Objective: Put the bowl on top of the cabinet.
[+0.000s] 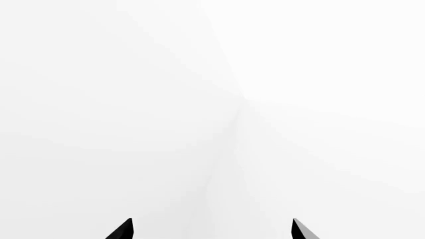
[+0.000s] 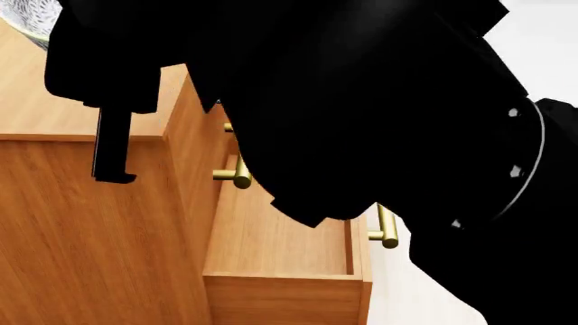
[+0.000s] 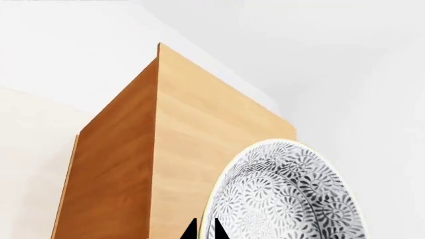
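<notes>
Currently the right tool (image 3: 204, 230) pinches the rim of the bowl (image 3: 285, 199), tips nearly closed, carrying it tilted over the cabinet (image 3: 192, 144) top near its edge; left tool (image 1: 212, 230) open, empty, facing blank wall.

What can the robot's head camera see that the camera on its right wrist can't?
Only the head view shows the brass handles on the drawer fronts, an open drawer, and the robot's own big black arm blocking much of the picture.

Only the right wrist view shows the bowl's grey speckled pattern clearly, with the right gripper fingertips pinched close on its rim, plus the white wall behind.

Both show the orange-brown wooden cabinet. A patterned sliver at the head view's top corner may be the bowl too.
</notes>
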